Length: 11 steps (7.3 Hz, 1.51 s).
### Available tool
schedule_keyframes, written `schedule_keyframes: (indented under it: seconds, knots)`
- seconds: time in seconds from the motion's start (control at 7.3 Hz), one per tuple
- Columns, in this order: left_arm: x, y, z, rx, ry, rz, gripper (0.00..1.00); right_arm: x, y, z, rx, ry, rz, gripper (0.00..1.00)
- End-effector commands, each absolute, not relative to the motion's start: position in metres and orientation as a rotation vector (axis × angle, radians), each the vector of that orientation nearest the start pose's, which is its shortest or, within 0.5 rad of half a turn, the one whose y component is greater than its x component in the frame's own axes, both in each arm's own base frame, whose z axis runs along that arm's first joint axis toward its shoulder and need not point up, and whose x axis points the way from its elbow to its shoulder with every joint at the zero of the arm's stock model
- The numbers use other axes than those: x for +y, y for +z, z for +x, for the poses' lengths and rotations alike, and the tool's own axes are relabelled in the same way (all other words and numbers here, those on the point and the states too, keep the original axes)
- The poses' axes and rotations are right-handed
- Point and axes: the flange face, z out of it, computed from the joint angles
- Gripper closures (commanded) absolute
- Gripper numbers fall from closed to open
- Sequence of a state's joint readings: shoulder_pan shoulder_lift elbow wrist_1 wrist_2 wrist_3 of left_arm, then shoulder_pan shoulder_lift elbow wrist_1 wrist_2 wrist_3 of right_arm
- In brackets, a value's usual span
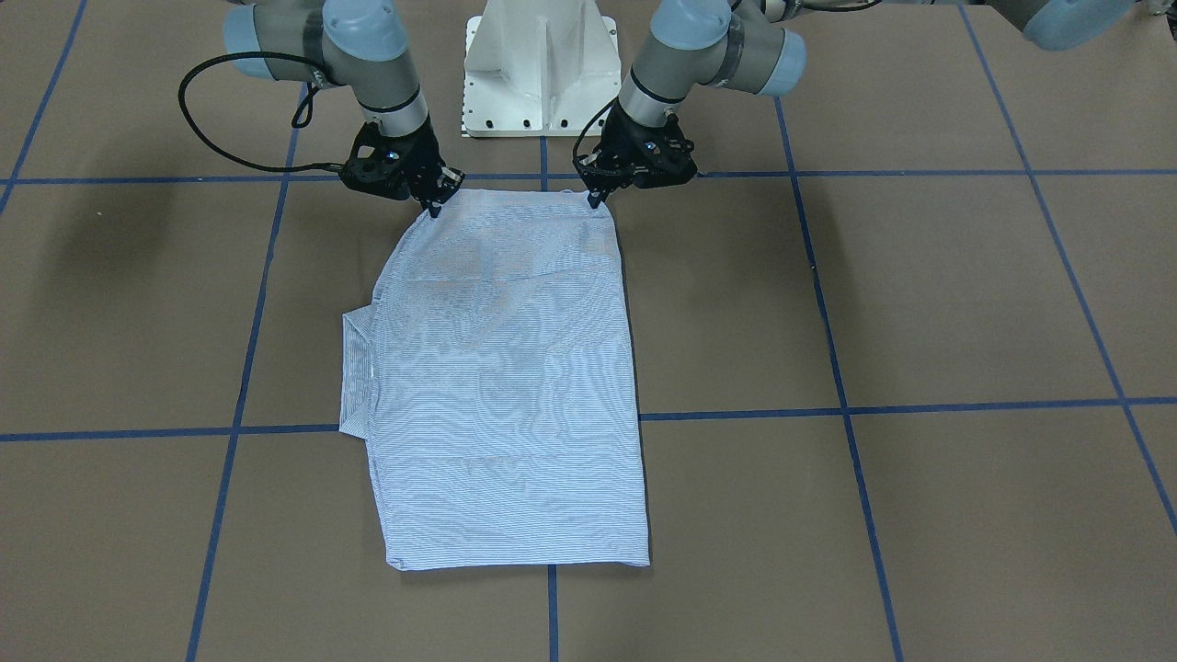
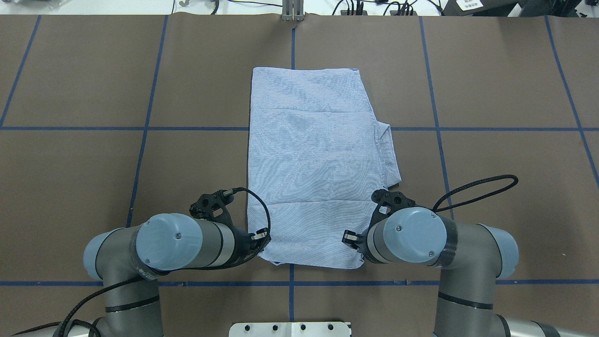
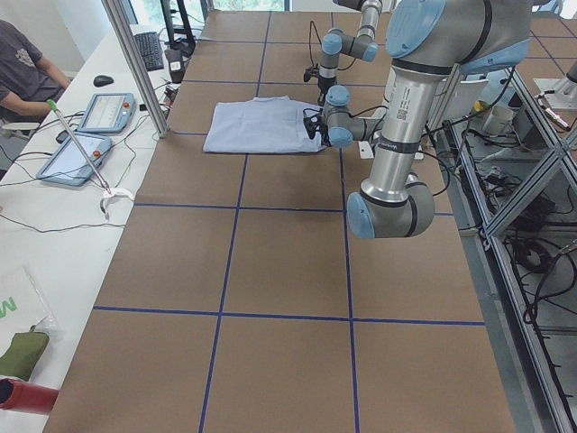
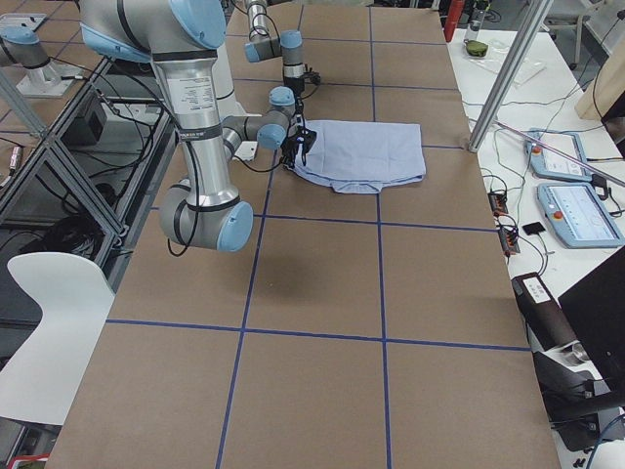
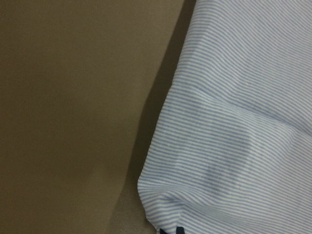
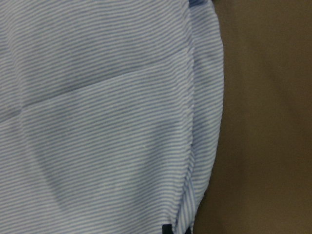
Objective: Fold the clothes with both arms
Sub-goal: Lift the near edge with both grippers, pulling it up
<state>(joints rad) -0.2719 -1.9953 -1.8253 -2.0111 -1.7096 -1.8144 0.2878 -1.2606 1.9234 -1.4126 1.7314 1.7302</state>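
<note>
**Both claws at the shirt's near edge, long axis running away from me**

Shirt point(image 2: 318, 159) lay flat on the desk point(image 2: 491, 187), already narrowed to a long rectangle. Its short edges were near and far from my base. The long axis ran straight out from me, roughly along the blue centre line. A sleeve point(image 2: 388, 150) stuck out from the long edge on my right side, about halfway along.

Left claw point(image 1: 596, 198): tips drawn to a point on the near left corner, pinching cloth. The left wrist view showed fabric puckered toward a dark tip at the bottom of the frame, which fits a grip.

Right claw point(image 1: 432, 207): the same on the near right corner, fingers pressed together on the shirt. Its wrist view showed a seam and the side fold running down to the tip.

Both claws sat low, at or just above the desk. The near edge between them looked lightly stretched, not sagging.

Judgement: the whole shirt lay ahead of both claws, with nothing behind them but bare desk and my base. The coming fold should carry the near edge forward along the long axis toward the far edge. Each arm was about equally near its own corner, so they need to lift and travel together. The sleeve may drag or flip on my right side.
</note>
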Motion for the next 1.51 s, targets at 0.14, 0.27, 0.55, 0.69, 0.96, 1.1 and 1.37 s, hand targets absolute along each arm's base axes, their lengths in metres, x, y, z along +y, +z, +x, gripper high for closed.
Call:
schedule_keyframes:
  seconds: [0.14,0.27,0.55,0.69,0.96,1.1,1.37]
  knots:
    - [-0.271,0.221,0.52,1.109,-0.384,-0.113,1.0,-0.274,0.303,-0.499,-0.872,0.33,-0.173,1.0]
    - [-0.264,0.203,0.501,1.104,-0.382,-0.115,1.0,-0.268,0.291,-0.489,-0.9,0.311,-0.199,1.0]
    - [-0.239,0.186,0.485,1.065,-0.355,-0.138,1.0,-0.245,0.258,-0.442,-0.991,0.249,-0.262,1.0]
    - [-0.219,0.18,0.476,1.018,-0.322,-0.179,1.0,-0.23,0.232,-0.42,-1.049,0.187,-0.331,1.0]
    - [-0.195,0.162,0.442,0.985,-0.279,-0.237,1.0,-0.231,0.204,-0.384,-1.112,0.098,-0.488,1.0]
    - [-0.179,0.15,0.415,0.962,-0.243,-0.294,1.0,-0.231,0.193,-0.369,-1.134,0.057,-0.548,1.0]
    - [-0.171,0.136,0.404,0.978,-0.212,-0.336,1.0,-0.231,0.191,-0.369,-1.137,0.051,-0.555,1.0]
